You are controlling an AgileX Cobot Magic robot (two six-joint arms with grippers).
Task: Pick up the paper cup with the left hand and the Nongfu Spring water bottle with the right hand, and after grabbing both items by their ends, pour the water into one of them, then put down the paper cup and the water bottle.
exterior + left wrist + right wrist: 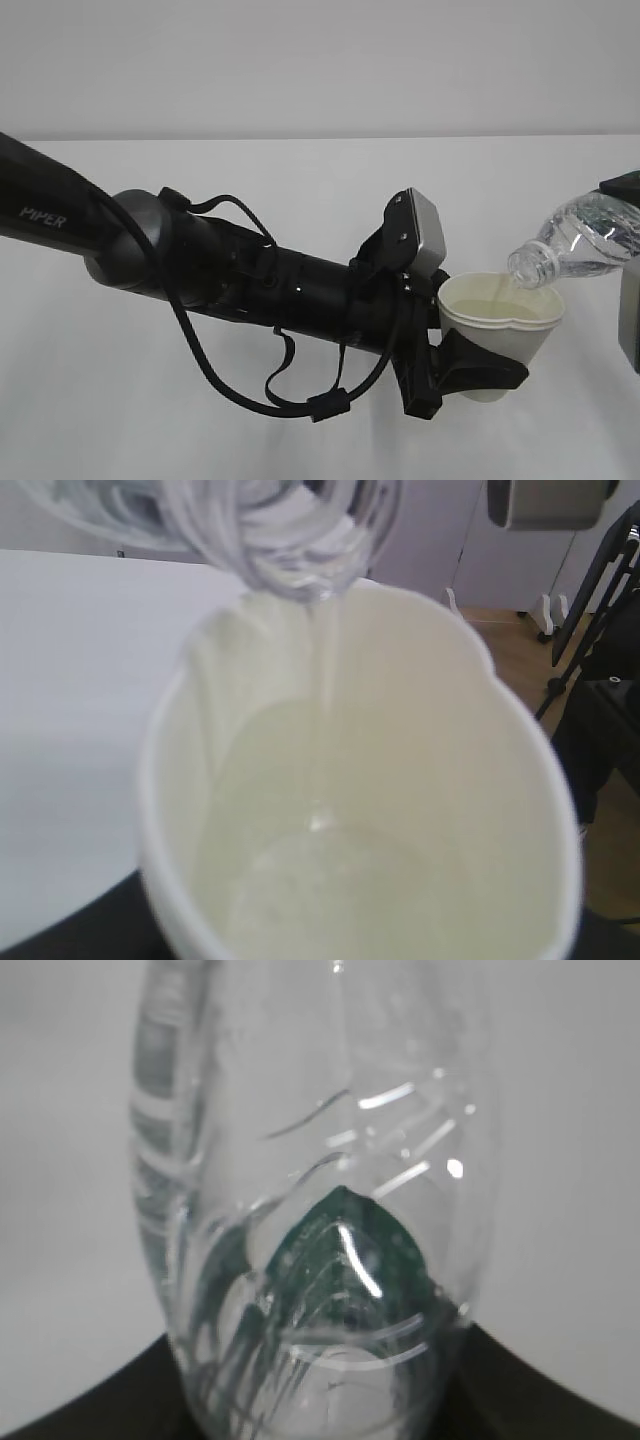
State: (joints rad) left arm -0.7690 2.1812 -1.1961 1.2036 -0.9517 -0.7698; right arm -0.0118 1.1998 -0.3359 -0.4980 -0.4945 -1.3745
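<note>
Start at your left. The black PIPER-marked arm [200, 260] reaches in from the upper left across the white bench [100, 400], cables looping under it, a grey camera box [425, 232] on top near the wrist. The left hand [470, 368] is clamped on the paper cup [497, 318]: one black finger [487, 368] wraps the cup's lower wall near the base, and the rim is pressed out of round, with a dent on the side toward you. The cup is held off the bench, about upright, mouth up.

From the left wrist view you look at a slant into the cup [360, 810]. A thin stream of the water [325, 680] falls from the bottle mouth down the inner wall, and the water already stands well up the cup.

Moving right, the Nongfu Spring water bottle [580, 240] is tipped neck-down to the left, its open neck just above the cup's far rim. The right hand [630, 250] sits at the frame edge; its fingers are around the bottle's base end, gripping it.

In the right wrist view the bottle [310, 1210] runs away from the camera, clear ribbed wall with the green label [345, 1260] showing through, the dark finger edges [110, 1410] at its sides low in the frame.
</note>
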